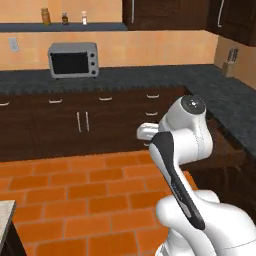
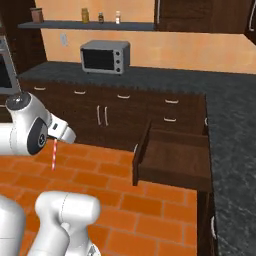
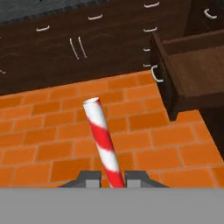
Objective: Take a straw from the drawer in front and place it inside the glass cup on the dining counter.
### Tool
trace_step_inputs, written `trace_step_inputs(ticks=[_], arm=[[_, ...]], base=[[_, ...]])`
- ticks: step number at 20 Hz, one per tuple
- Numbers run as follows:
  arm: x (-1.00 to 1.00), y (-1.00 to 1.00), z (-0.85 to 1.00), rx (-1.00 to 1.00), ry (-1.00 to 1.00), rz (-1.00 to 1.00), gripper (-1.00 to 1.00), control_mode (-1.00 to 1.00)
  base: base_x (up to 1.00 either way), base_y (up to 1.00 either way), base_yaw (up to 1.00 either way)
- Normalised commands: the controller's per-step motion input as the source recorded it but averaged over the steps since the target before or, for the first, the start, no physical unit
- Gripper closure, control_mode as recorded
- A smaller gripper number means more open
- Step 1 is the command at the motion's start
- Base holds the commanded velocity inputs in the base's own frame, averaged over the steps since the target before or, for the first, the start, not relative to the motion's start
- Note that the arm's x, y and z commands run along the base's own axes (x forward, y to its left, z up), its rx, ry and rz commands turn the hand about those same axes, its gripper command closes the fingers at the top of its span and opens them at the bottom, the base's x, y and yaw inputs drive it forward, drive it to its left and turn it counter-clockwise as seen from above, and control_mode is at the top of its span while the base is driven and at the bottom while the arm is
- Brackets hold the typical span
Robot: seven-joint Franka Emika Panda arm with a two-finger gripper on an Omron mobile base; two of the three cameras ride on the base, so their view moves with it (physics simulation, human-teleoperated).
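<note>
End effector [image 3: 111, 178] grips the straw [image 3: 103, 140]; right base view reveals the open drawer [image 2: 175, 157].

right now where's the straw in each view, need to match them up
Left base view: hidden behind the arm.
Right base view: the straw hangs at left, under the gripper.
Hand view: bottom centre, rising between the fingertips.
Shared landmark: the open drawer, upper right in the hand view.
</note>
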Motion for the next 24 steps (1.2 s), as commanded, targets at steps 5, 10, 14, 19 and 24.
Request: trace_step_inputs(ticks=[5, 10, 14, 19, 24], arm=[[0.0, 0.0, 0.0, 0.0, 0.0, 0.0, 1.0, 1.0], [0.0, 0.0, 0.0, 0.0, 0.0, 0.0, 1.0, 1.0], [0.0, 0.0, 0.0, 0.0, 0.0, 0.0, 1.0, 1.0], [0.0, 0.0, 0.0, 0.0, 0.0, 0.0, 1.0, 1.0], [0.0, 0.0, 0.0, 0.0, 0.0, 0.0, 1.0, 1.0]], base=[[-0.11, 0.32, 0.86], [0.0, 0.11, 0.74], [0.42, 0.0, 0.44], [0.97, -0.05, 0.21], [0.96, -0.17, 0.14]])
